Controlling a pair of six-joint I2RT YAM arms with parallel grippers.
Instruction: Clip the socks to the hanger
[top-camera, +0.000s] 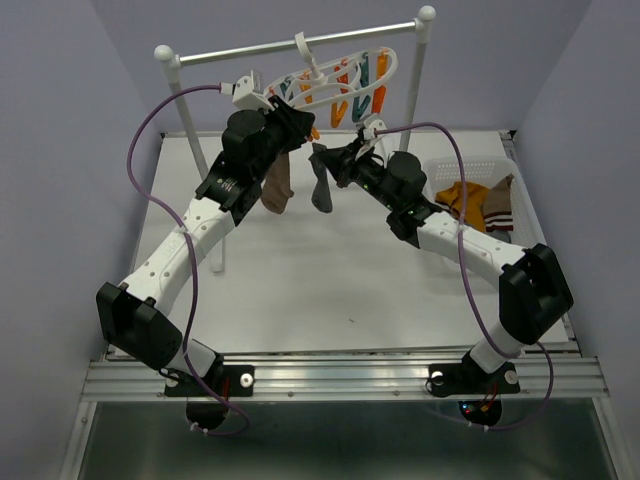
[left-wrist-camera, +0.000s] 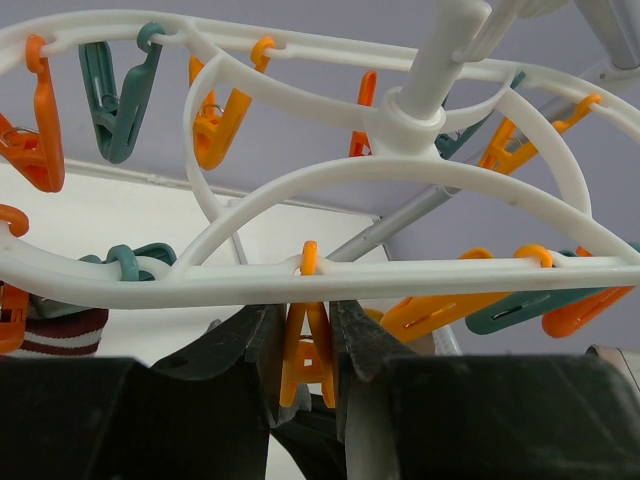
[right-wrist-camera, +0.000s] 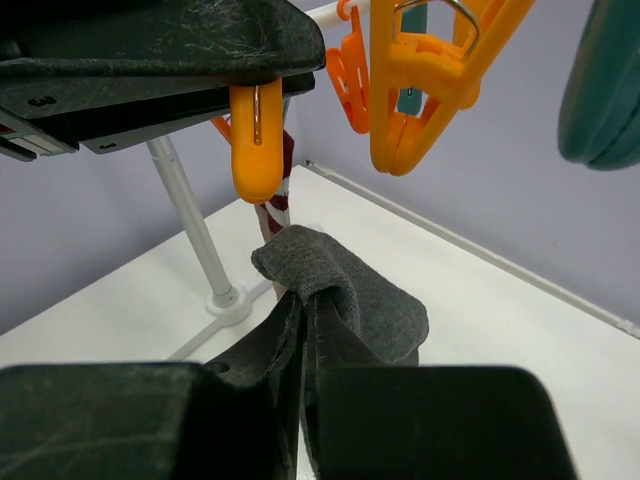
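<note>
Orange in the narrow grip of the left tool (left-wrist-camera: 306, 335): pinches a clip (left-wrist-camera: 305, 375) by its handles, just under the white ring of the hanger (left-wrist-camera: 420, 280). Clamps the right tool (right-wrist-camera: 305, 320) tight on a dark grey sock (right-wrist-camera: 350, 280), folded top raised just below that clip, apart from it. Beside it, brown sock (top-camera: 278, 188) hanging under the hanger; further right, more socks (top-camera: 465, 197) heaped in a white basket (top-camera: 490, 165) on the counter (top-camera: 330, 270).

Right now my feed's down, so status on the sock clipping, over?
Left gripper pinching orange clip on hanger. Right gripper shut on grey sock, under that clip. Nothing between.
</note>
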